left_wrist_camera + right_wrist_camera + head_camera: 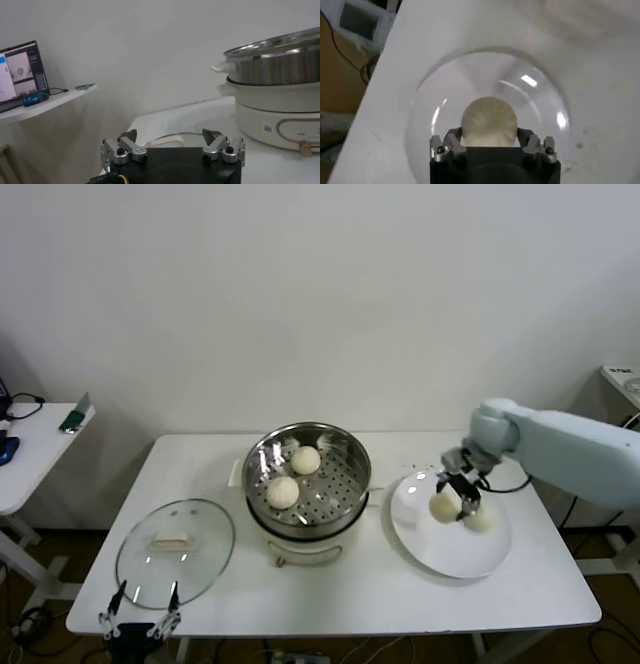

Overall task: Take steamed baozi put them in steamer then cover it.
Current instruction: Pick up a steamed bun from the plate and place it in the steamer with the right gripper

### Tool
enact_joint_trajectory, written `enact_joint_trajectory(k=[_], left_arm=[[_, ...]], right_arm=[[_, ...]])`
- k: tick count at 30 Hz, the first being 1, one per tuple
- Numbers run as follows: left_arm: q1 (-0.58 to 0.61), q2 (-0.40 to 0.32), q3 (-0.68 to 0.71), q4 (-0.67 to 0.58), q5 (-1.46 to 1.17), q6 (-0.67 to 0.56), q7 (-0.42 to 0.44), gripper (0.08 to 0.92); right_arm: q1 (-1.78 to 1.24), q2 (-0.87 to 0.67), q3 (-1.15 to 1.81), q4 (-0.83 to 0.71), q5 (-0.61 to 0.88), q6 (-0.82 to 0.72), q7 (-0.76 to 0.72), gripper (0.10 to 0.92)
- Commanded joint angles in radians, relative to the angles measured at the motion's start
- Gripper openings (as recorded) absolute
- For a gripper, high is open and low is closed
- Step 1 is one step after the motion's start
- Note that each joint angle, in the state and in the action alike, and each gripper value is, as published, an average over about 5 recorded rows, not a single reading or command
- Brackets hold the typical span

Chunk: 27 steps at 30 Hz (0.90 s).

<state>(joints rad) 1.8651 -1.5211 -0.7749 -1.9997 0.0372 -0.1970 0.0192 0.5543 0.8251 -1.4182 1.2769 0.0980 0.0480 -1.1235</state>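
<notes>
Squeezing too hard could dent the soft bun, and a loose grip could let it roll off the plate [445,559]. The right pincer [462,502] seems closed around one smooth cream-white steamed baozi [489,121] over the plate; another [481,521] lies beside it. Two [283,491] sit in the steamer [345,446]. The cover [175,549] rests on the desk [400,594], the left pincer [172,146] open near it.
</notes>
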Motion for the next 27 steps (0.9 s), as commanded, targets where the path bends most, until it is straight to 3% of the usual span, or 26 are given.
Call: enact_joint_trajectory(k=[1, 13, 27], left_arm=[[0.001, -0.001, 0.002, 0.001, 0.002, 0.001, 0.001, 0.823], [-0.004, 0.003, 0.003, 0.015, 0.001, -0.006, 0.001, 0.823], [0.009, 0.029, -0.005, 0.030, -0.010, -0.020, 0.001, 0.823]], right_arm=[[0.306, 0.181, -0.067, 0.030, 0.002, 0.301, -0.039, 0.713], [0.302, 0.453, -0.001, 0.000, 0.036, 0.378, -0.069, 0.712], [0.102, 0.599, -0.039, -0.009, -0.108, 0.448, -0.060, 0.712]])
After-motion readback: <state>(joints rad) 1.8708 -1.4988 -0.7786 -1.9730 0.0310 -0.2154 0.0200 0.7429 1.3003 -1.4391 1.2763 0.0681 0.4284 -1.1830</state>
